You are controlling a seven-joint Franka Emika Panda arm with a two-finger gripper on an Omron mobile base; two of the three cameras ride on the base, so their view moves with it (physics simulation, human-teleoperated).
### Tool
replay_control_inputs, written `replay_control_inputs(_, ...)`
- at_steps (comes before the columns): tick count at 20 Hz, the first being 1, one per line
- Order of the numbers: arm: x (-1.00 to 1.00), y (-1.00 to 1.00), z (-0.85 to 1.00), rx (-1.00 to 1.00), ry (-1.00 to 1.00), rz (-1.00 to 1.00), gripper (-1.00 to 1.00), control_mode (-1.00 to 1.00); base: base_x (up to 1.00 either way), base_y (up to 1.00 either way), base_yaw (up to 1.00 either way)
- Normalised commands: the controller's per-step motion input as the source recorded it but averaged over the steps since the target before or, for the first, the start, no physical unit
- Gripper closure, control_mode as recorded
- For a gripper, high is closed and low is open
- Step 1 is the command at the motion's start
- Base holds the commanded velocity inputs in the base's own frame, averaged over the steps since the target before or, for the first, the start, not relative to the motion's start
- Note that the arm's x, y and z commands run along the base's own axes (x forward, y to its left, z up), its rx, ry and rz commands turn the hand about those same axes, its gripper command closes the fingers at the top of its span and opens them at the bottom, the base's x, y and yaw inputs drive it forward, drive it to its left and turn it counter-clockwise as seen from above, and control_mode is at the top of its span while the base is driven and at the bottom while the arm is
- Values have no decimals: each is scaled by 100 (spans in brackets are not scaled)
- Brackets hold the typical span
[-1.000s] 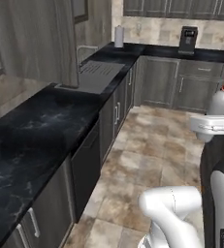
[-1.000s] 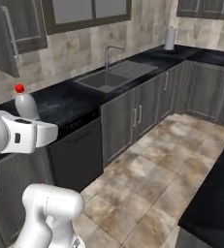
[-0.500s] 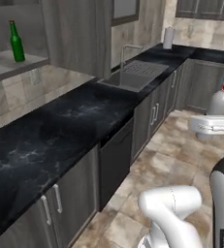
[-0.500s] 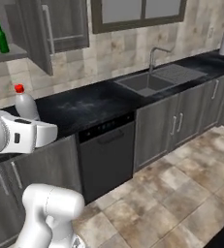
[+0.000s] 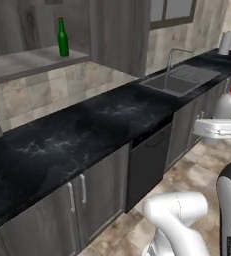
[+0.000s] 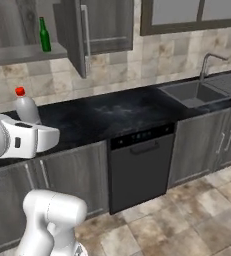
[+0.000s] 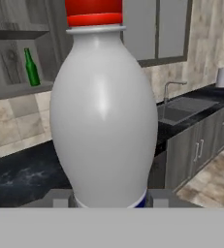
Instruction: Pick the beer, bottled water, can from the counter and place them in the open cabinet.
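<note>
My gripper (image 7: 111, 198) is shut on the bottled water (image 7: 104, 111), a white bottle with a red cap that stands upright between the fingers. The arm carries the bottled water (image 5: 227, 102) (image 6: 26, 107) in the air in front of the black counter (image 5: 87, 125) (image 6: 112, 112). The beer (image 5: 62, 37) (image 6: 44, 35) (image 7: 31, 68), a green bottle, stands upright on the shelf of the open cabinet (image 5: 32, 62) (image 6: 22, 52). Its door (image 6: 74, 35) hangs open with a silver bar handle. The can is out of view.
A sink (image 5: 174, 80) (image 6: 192, 92) with a faucet is set into the counter to the right. A black dishwasher (image 6: 137, 165) sits under the counter among grey base cabinets. A paper towel roll (image 5: 226, 44) stands at the far right. Tiled floor lies in front.
The whole picture has swung: the base has moved, bringing the open cabinet with the beer and the counter below it into view. The bottled water stays in the gripper.
</note>
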Motion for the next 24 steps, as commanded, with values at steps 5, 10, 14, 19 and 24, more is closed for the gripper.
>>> replay_control_inputs(5, 0, 0, 0, 0, 0, 0, 100, 100, 0, 6, 41)
replay_control_inputs(10, 0, 0, 0, 0, 0, 0, 100, 100, 0, 2, 39)
replay_control_inputs(14, 0, 0, 0, 0, 0, 0, 100, 100, 0, 0, 39)
replay_control_inputs(19, 0, 0, 0, 0, 0, 0, 100, 100, 8, 0, 33)
replay_control_inputs(24, 0, 0, 0, 0, 0, 0, 100, 100, 46, 0, 24)
